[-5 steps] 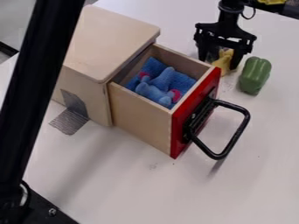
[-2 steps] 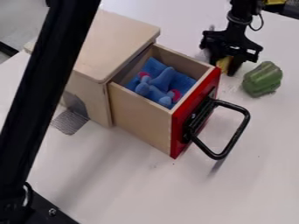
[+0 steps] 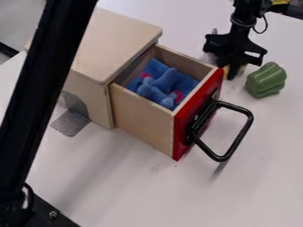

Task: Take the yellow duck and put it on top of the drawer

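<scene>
The gripper [image 3: 233,70] is low over the table at the upper right, just beyond the far corner of the red drawer front. Parts of the yellow duck [image 3: 227,70] show under and around the gripper, which hides most of it; whether it is held cannot be told. At the upper left is the wooden drawer unit, with a flat, light top [image 3: 118,33]. Its drawer [image 3: 142,119] is pulled out, with a red front and a black loop handle.
A blue plush toy [image 3: 160,88] on blue cloth lies inside the drawer. A green pepper [image 3: 266,80] sits right of the gripper. The black handle [image 3: 244,133] juts out to the right. A black post [image 3: 44,88] crosses the left side.
The gripper has shifted slightly right and turned, with the yellow duck now more covered. The green pepper has moved a little right and turned.
</scene>
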You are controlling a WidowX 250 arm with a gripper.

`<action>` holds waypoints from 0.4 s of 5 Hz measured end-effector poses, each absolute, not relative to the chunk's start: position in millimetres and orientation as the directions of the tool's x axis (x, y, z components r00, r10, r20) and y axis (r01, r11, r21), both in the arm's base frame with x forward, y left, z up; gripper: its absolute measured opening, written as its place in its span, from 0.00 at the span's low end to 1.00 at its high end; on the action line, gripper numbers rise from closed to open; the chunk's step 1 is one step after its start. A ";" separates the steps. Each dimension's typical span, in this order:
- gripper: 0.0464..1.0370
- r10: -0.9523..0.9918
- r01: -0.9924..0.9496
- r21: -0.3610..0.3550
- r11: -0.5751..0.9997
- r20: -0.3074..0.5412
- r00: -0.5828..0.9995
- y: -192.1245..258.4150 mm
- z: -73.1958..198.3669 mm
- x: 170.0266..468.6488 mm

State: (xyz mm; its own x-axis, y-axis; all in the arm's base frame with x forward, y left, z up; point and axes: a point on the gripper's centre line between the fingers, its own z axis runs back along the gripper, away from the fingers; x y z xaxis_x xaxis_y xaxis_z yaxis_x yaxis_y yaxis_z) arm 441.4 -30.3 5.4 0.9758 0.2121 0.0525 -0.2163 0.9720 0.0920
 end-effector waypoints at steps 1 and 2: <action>0.05 0.235 -0.239 0.061 0.969 0.069 0.970 -27.8 26.3 440.1; 0.05 0.275 -0.278 0.022 0.960 0.104 0.956 -13.3 69.6 432.8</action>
State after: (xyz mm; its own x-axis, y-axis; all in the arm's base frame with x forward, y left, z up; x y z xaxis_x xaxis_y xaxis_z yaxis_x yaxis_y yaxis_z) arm 432.8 -13.3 69.6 0.9559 0.2748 0.1036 -0.2785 0.9602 0.0220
